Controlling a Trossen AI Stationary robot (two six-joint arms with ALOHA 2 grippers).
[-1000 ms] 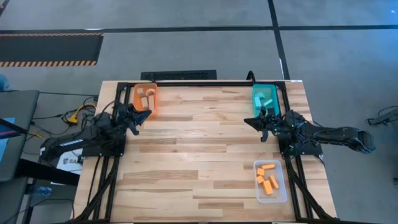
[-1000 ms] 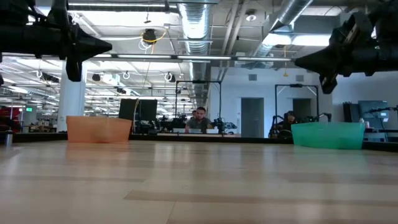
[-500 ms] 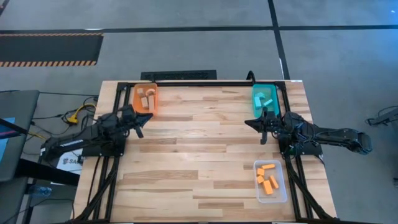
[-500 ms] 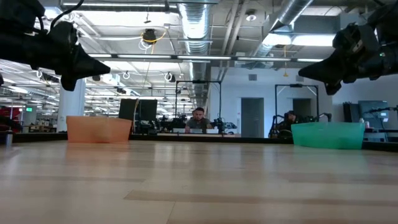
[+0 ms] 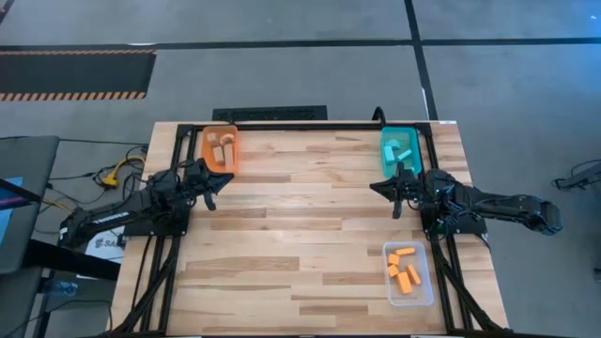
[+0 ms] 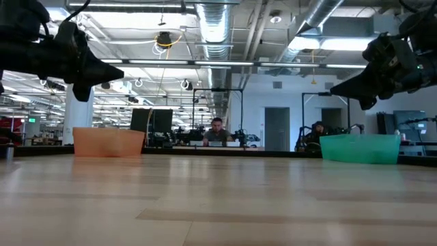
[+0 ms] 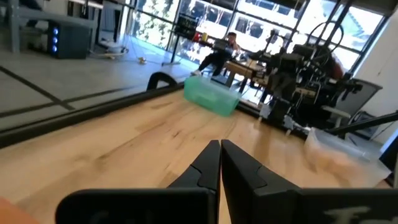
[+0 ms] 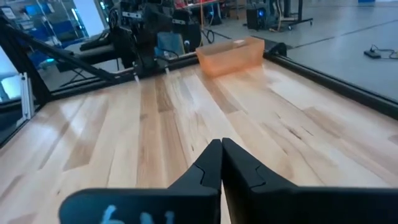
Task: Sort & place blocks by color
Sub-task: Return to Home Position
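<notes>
All blocks lie inside trays. Pale wood blocks (image 5: 223,143) rest in the orange tray (image 5: 219,150) at the far left. Light blue blocks (image 5: 398,150) lie in the teal tray (image 5: 397,147) at the far right. Orange blocks (image 5: 404,268) sit in the clear tray (image 5: 409,273) at the near right. My left gripper (image 5: 212,188) hovers shut above the table just near of the orange tray. My right gripper (image 5: 388,191) hovers almost shut near of the teal tray. Both hold nothing.
The wooden tabletop (image 5: 300,235) between the arms carries nothing that shows. A black frame rail (image 5: 300,125) runs along the far edge. Beyond the table a seated person (image 6: 218,131) shows in the low view.
Both arms have lowered slightly. My left gripper has moved slightly toward the near edge and lower. My right gripper has sunk a little and shifted slightly toward the table's right. The left has stayed shut, the right has just begun to open, and no block has moved.
</notes>
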